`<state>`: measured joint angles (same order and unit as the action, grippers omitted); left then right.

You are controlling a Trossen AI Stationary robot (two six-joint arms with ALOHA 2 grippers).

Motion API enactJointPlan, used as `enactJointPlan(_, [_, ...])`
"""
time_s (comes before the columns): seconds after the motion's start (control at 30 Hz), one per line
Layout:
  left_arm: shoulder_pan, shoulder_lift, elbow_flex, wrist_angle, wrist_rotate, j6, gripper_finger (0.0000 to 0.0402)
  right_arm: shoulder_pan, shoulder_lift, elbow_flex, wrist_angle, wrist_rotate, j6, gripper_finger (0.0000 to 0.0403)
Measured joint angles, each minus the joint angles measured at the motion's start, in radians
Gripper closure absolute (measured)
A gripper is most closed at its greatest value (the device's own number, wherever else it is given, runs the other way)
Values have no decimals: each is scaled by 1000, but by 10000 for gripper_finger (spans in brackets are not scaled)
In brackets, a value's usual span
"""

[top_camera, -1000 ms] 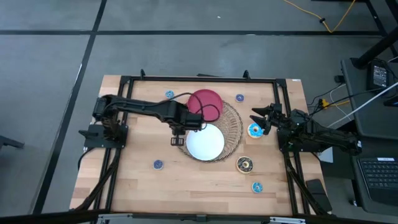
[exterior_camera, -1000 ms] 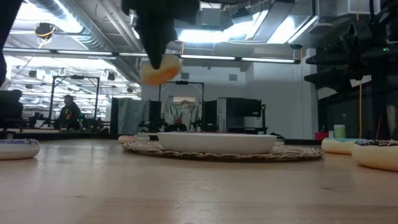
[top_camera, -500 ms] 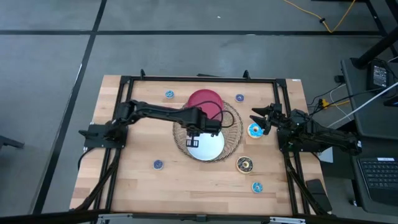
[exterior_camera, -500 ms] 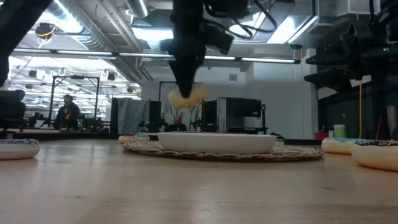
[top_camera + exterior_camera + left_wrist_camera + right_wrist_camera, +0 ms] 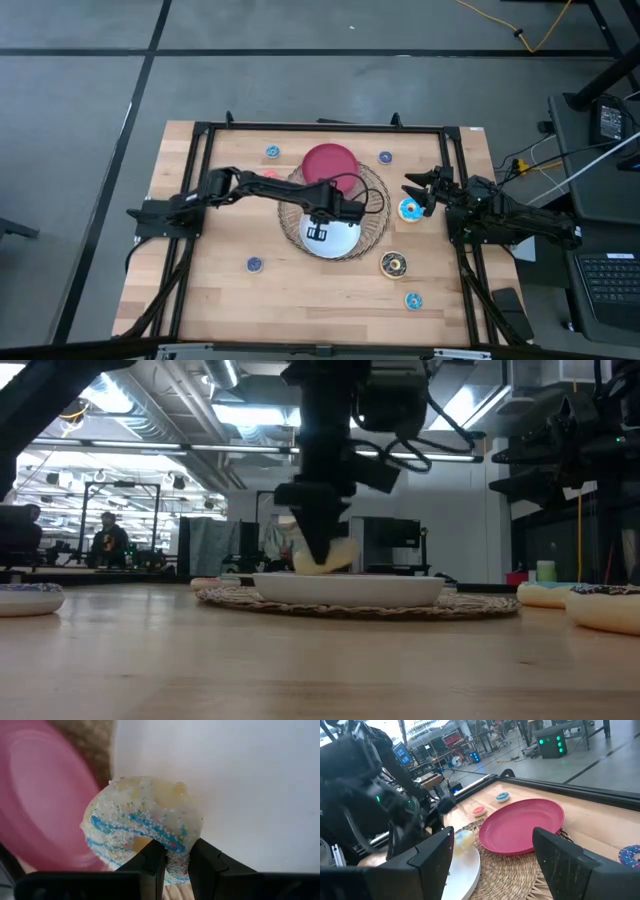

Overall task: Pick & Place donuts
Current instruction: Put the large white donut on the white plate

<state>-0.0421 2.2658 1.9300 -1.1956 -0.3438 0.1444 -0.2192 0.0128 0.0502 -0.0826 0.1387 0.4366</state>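
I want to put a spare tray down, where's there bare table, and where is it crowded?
Bare wood: the near left corner around the lone blue donut, and the left edge. Crowded: the wicker tray with the white plate, red plate and left gripper; donuts cluster by the right gripper.

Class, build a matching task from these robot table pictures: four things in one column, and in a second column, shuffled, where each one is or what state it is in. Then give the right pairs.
Column one:
1. white-sprinkled donut
2. red plate
3. dark brown donut
4. right end effector

Column two:
A. on the bare table, beside the wicker tray
B. open, next to a blue donut
C. held in the left end effector over the white plate
D. at the far edge of the wicker tray

Pairs: 1-C, 2-D, 3-A, 4-B
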Motion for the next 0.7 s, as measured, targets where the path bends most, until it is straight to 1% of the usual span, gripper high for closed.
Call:
enactJointPlan(0.13, [-11,13,0,19,19,37,339,0,0,0,0,0,0,132])
enactJointPlan(0.37, [-17,37,-1,48,57,43,339,0,0,0,0,0,0,132])
enactJointPlan(0.53, [-18,43,-1,60,27,45,339,0,0,0,0,0,0,132])
enactJointPlan(0.7, [-18,43,-1,49,28,62,333,0,0,0,0,0,0,132])
